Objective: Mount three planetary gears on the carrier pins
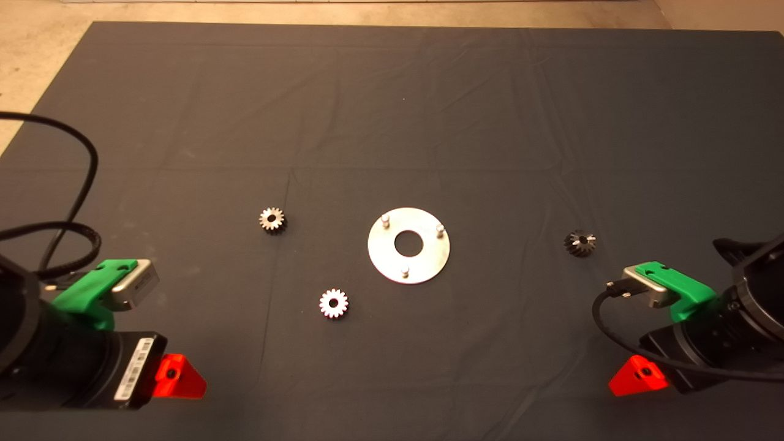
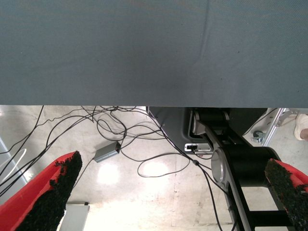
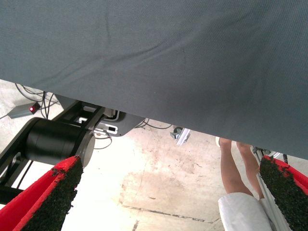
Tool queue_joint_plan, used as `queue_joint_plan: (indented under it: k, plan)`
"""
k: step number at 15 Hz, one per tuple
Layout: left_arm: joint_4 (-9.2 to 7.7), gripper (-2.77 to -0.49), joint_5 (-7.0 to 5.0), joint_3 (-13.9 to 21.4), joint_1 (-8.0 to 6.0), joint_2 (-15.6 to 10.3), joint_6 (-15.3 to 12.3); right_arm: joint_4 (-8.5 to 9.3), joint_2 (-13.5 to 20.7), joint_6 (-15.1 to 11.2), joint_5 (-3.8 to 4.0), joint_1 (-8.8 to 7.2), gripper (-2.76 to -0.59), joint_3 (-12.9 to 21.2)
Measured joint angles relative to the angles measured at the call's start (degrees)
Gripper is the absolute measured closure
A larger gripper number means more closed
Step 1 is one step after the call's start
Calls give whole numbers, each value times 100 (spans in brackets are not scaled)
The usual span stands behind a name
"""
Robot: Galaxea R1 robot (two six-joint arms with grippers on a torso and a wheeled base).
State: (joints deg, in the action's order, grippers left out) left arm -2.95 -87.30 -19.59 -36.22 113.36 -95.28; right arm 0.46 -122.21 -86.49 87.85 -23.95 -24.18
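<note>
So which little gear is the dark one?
The dark gear, alone on the mat to the right of the round plate. The two gears left of the plate are bright silvery.

Dark mat [image 1: 392, 110] (creased) — carries plate [image 1: 383, 257], three gears [image 1: 334, 303]

The left gripper [image 1: 177, 376] and right gripper [image 1: 637, 376] each show only one red fingertip in the head view, the rest hidden under their black arms. In the right wrist view, a person's legs [image 3: 236, 168] are cut off by the mat's edge. The darker gear's [image 1: 579, 243] centre hole is too small to discern.
</note>
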Motion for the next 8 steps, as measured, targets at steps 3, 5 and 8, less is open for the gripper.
queue_joint_plan:
  k: [3, 5, 8]
  plan:
    - [0, -277, -5, 0, 0, -2, 0, 0, -1, 3, -2, 0, -273, 4]
    - [21, -277, -5, 0, 0, 26, 0, 0, 0, 2, 2, 0, -273, 4]
    - [502, -277, -5, -67, 11, 243, 2, 0, -6, 2, -2, -2, -273, 13]
